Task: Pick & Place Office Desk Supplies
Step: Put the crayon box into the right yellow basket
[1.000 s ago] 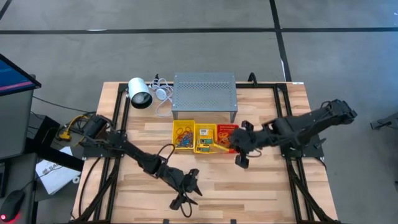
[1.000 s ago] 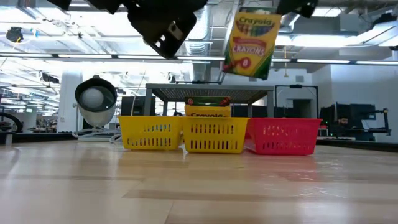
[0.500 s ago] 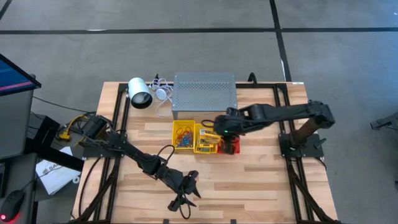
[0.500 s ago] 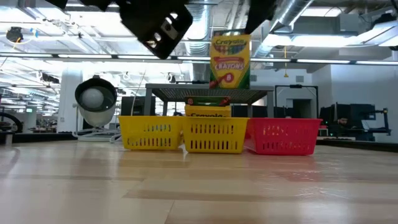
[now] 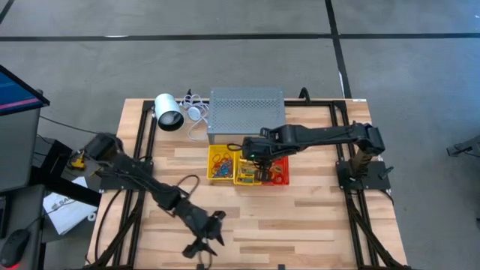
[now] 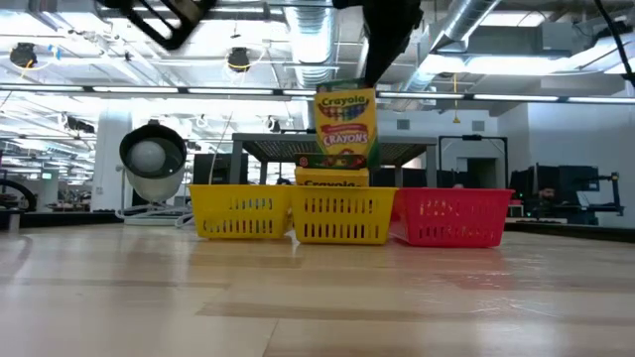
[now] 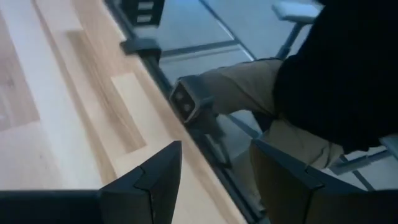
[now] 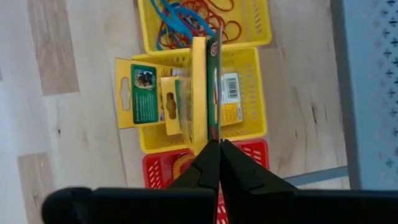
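The right gripper [image 8: 212, 149] hung above the middle yellow basket [image 6: 340, 218], its jaws clamped on the top edge of a crayon box [image 6: 345, 134]. The box dangled upright beneath them with its printed face toward the low camera — held by the thin upper edge, probably so that it could go down narrow-end first among the boxes already standing in that basket. From the wrist camera the box showed edge-on, a yellow-and-green strip running straight out from between the closed jaws, directly over the basket's opening. It had not yet touched the basket or its contents, though its lower edge overlapped the box standing there in the low view.

Three baskets sat in a row on the counter [image 5: 315, 225] just in front of the grey perforated stand [image 5: 247, 114]. The left yellow basket [image 5: 220, 164] held a tangle of rubber bands [image 8: 193, 15], and the red basket [image 6: 451, 220] lay on the other side — sorted by kind, it seemed.

The left gripper [image 5: 202, 241] was moving near the counter's front edge, well apart from the baskets, jaws apart and holding nothing.
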